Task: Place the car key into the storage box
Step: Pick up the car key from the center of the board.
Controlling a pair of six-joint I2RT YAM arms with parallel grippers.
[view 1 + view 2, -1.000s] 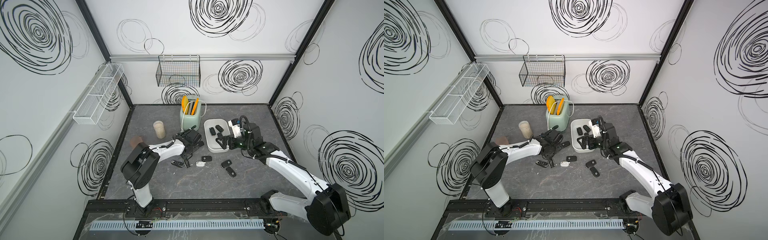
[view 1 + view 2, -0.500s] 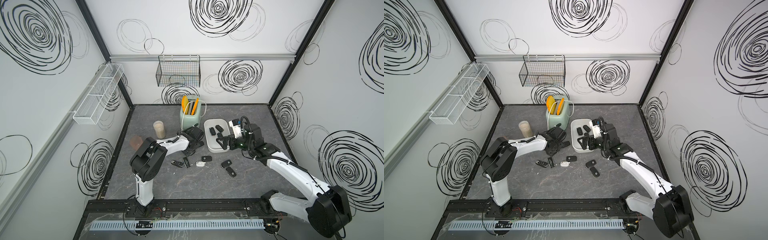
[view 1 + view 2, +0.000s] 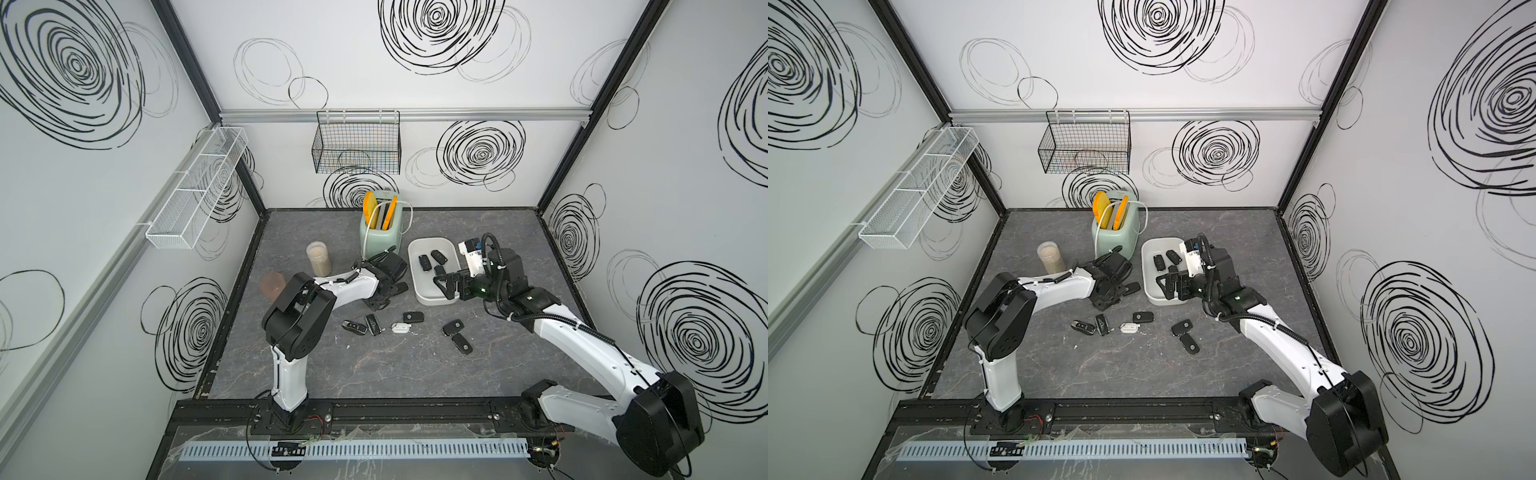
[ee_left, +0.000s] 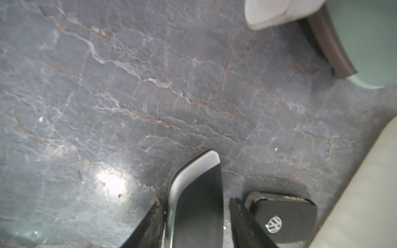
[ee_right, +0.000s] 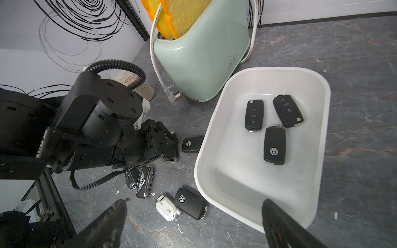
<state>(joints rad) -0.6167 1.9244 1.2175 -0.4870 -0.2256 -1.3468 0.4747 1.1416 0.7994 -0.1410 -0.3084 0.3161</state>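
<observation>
Slippage is the main risk: the car key (image 4: 193,182), silver-edged and smooth, lies on the table (image 4: 150,85) just outside the storage box (image 5: 227,182), flanked closely by the left gripper (image 4: 194,203); whether the jaws already pinch it I cannot tell. One finger (image 4: 242,227) is just beside a second key (image 4: 285,216) nearer the box and could drag it. The right gripper (image 3: 448,286), spread wide over the box, could block the drop.
</observation>
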